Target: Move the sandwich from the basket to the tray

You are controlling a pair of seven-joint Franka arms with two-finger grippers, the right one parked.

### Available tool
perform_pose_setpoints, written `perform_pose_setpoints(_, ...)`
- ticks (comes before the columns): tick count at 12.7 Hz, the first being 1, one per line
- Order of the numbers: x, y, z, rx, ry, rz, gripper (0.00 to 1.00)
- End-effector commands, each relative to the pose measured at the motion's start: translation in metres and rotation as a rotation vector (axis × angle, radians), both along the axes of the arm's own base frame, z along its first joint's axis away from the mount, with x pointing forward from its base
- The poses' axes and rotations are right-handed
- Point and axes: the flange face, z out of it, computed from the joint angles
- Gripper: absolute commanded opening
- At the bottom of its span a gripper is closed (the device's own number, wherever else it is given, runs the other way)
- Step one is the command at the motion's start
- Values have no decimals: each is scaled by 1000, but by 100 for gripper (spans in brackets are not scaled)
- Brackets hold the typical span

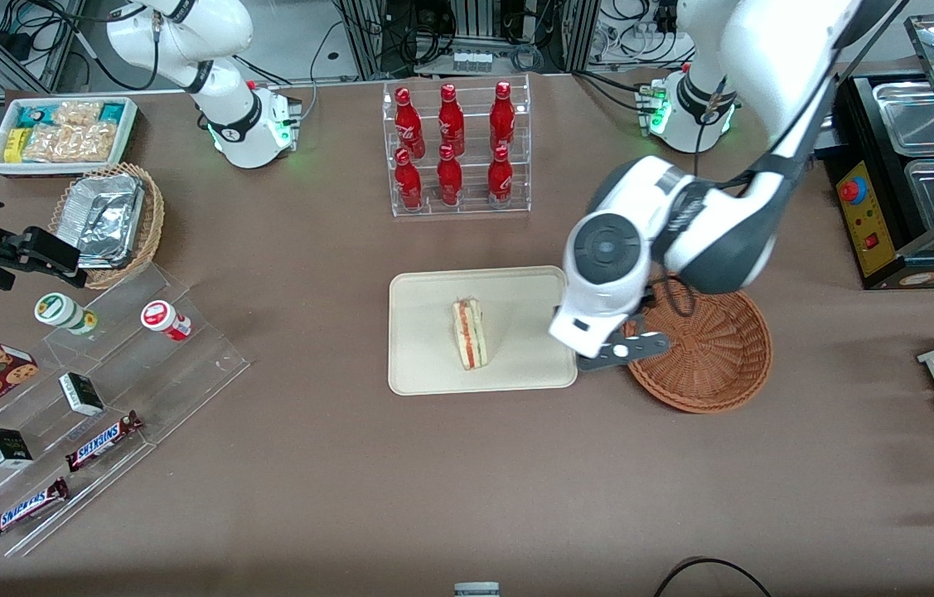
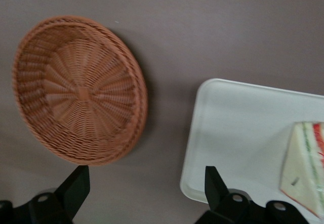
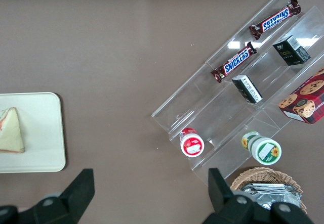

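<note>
Currently we see the sandwich (image 1: 471, 334) lying on the tray (image 1: 425, 365), roughly mid-tray, cut edge with the orange-red and green layers facing up toward the front camera. It is clear of the tray rim and nothing is touching it.

Our left hand (image 1: 617, 351) hangs above the surface over the gap between the tray and the basket (image 1: 715, 365), at the tray's edge nearest the working arm. Fingers are spread wide and hold nothing; in the wrist view both fingertips (image 2: 76, 183) show well apart, with bare surface between them. That same view has the basket (image 2: 76, 90) on one side and the tray (image 2: 223, 133) corner on the other, with the sandwich (image 2: 304, 168) partly cut off at the picture's edge.

We see nothing inside the basket: only its woven floor and wall show. It sits just beside the tray, toward the working arm's end, not touching it as far as we can tell.

Other items on the surface: a clear rack of red bottles (image 1: 454, 145) farther from the front camera than the tray, and a stepped acrylic stand with Snickers bars (image 1: 102, 439) toward the parked arm's end.
</note>
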Motion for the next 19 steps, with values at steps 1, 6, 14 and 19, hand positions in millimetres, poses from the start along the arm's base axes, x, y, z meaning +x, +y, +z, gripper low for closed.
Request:
perform_pose_setpoints(1,-12,37,16,34,-2,-16,100)
perform_pose_setpoints(6,-5,107,30,19,36,-26,100)
perform_pose_setpoints(14,-50,189,80,-108,129,-155,100)
perform_pose_setpoints(19,-68,259,123,-163,188,-211,100)
